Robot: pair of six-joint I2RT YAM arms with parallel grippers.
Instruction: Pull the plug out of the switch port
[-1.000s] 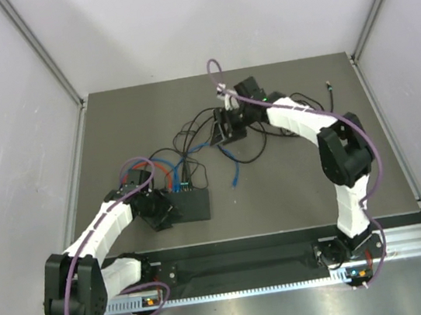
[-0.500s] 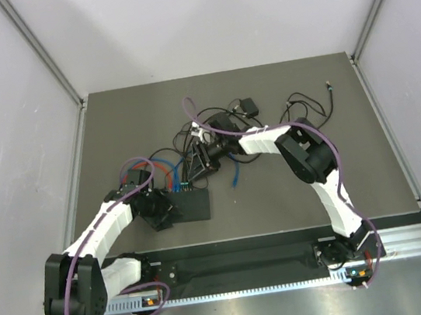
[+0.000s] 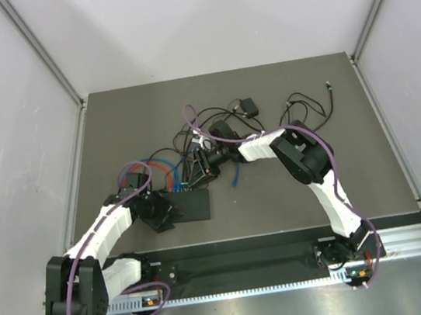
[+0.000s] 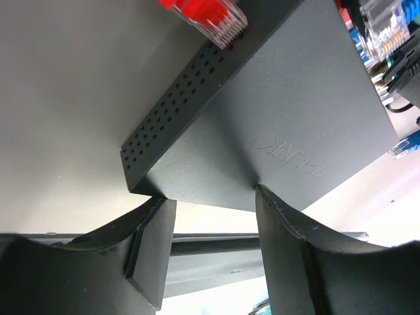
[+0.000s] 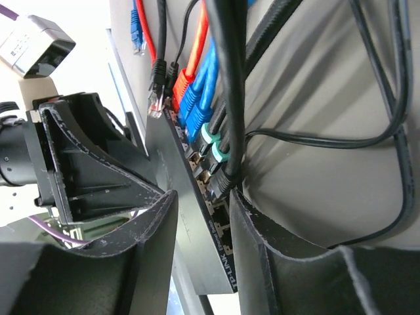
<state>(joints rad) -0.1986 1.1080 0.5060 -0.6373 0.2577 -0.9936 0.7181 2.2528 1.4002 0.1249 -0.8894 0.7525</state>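
Right gripper (image 5: 203, 200): jaws part-way apart, straddling the port edge of the flat, thin, matte-black rectangular switch box (image 5: 216, 249). Whether they bear on it cannot be told. The black moulded plug (image 5: 222, 178), seated in its switch port (image 5: 211, 188), lies just beyond the fingertips, at the inner face of one finger. Next along the row are green-booted plugs (image 5: 211, 136), then blue plugs (image 5: 197, 98). Judgement: the plug is small, rigid and latch-retained, and its round black cable (image 5: 230, 59) is supple and unfit as a pulling point. Grip the plug body with the tab depressed. Left gripper (image 4: 211, 197): jaws half spread, tips against the box's near corner; pinching or merely pressing, cannot tell. The box looks light and would likely slide on the grey table (image 3: 302, 192) unless braced.
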